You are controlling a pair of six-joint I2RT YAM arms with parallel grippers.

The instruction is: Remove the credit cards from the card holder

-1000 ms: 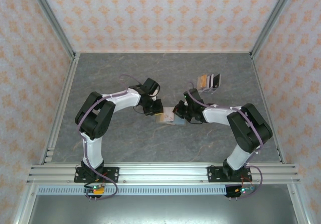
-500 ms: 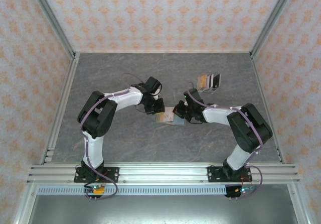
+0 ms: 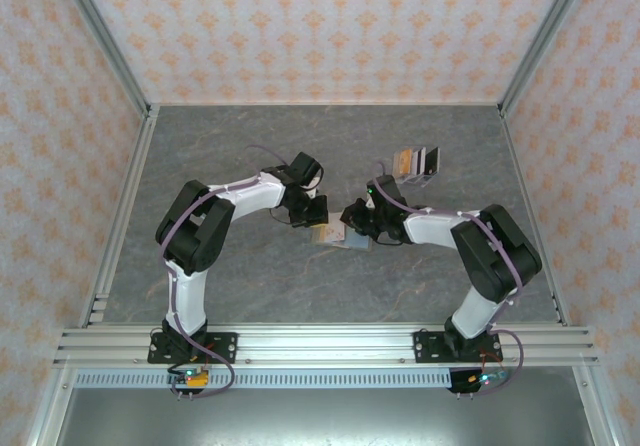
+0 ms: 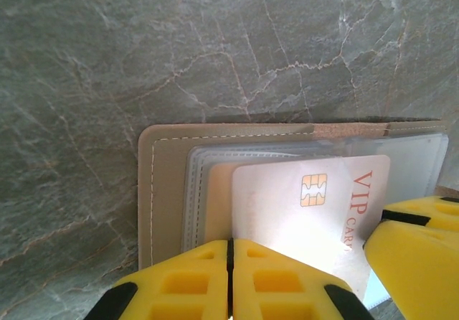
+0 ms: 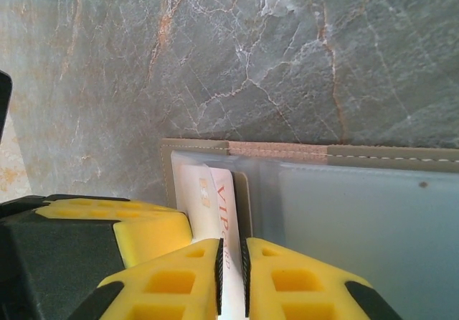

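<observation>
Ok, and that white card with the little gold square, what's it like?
The cream-white plastic card has a gold chip and red letters starting VIP. It lies flat in the open tan fabric card holder, among its clear plastic sleeves. The shut left claw meets its near edge, and the right claw sits over one end; whether either pinches it is unclear.

VIP card (image 5: 215, 194) behind slightly parted pincer (image 5: 231, 252)
</observation>
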